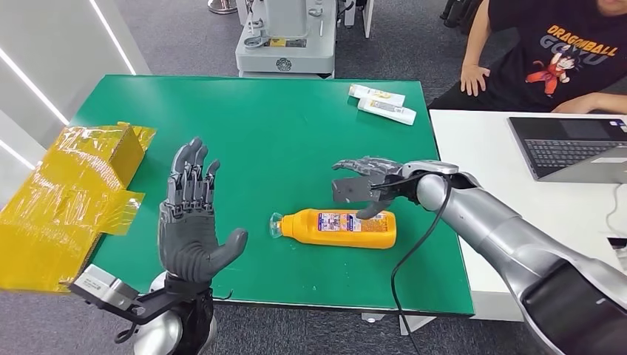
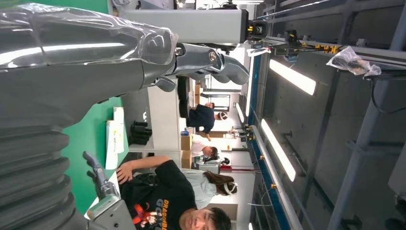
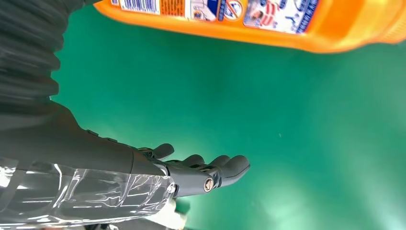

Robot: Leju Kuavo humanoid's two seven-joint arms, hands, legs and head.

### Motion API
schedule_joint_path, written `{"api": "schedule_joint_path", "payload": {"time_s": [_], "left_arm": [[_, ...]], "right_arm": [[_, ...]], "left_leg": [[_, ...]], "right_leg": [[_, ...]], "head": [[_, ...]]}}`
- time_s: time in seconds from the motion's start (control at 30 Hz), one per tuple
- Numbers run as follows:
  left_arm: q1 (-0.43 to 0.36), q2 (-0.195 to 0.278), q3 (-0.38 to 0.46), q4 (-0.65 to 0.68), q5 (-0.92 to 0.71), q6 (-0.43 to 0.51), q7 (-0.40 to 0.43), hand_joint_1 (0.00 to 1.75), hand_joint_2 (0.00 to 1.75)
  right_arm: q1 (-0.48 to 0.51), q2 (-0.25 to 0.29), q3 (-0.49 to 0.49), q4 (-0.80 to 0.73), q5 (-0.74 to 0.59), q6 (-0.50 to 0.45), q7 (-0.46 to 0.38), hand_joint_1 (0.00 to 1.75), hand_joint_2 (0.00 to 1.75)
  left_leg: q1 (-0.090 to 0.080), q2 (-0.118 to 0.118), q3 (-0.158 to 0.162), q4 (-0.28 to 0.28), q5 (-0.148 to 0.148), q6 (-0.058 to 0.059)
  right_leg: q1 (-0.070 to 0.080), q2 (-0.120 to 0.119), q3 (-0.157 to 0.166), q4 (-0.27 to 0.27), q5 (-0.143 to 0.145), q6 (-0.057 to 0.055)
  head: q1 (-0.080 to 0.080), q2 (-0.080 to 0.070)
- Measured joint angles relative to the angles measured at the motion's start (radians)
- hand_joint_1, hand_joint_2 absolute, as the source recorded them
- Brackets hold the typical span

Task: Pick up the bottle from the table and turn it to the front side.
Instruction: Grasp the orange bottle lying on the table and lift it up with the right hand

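Note:
An orange bottle [image 1: 341, 228] lies on its side on the green table [image 1: 281, 140], clear cap toward the left, its label with a barcode facing up. In the right wrist view the bottle [image 3: 258, 19] lies close beside the hand. My right hand [image 1: 364, 186] hovers just above and behind the bottle's right half, fingers spread, thumb tip near the label, holding nothing. My left hand [image 1: 191, 218] is raised at the table's front left, palm facing away and fingers pointing up close together, empty. The left wrist view shows my left hand [image 2: 95, 62] pointing up toward the ceiling.
Two white tubes [image 1: 383, 103] lie at the table's far right. A yellow-taped box [image 1: 70, 192] sits at the left edge. A white desk [image 1: 532, 177] with a laptop [image 1: 573, 146] adjoins on the right, where a person [image 1: 547, 52] sits. A grey machine base [image 1: 285, 44] stands behind.

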Motion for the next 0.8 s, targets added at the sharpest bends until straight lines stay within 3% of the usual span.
{"api": "schedule_joint_path", "payload": {"time_s": [0.8], "left_arm": [[-0.022, 0.0, -0.022, 0.05, 0.02, 0.003, -0.013, 0.0, 1.75]], "right_arm": [[0.129, -0.009, 0.024, 0.073, -0.01, -0.043, -0.029, 0.0, 1.75]], "left_leg": [[0.0, 0.001, 0.0, 0.0, -0.001, 0.001]], "right_leg": [[0.0, 0.001, 0.0, 0.0, 0.0, 0.0]], "head": [[0.0, 0.0]]}}
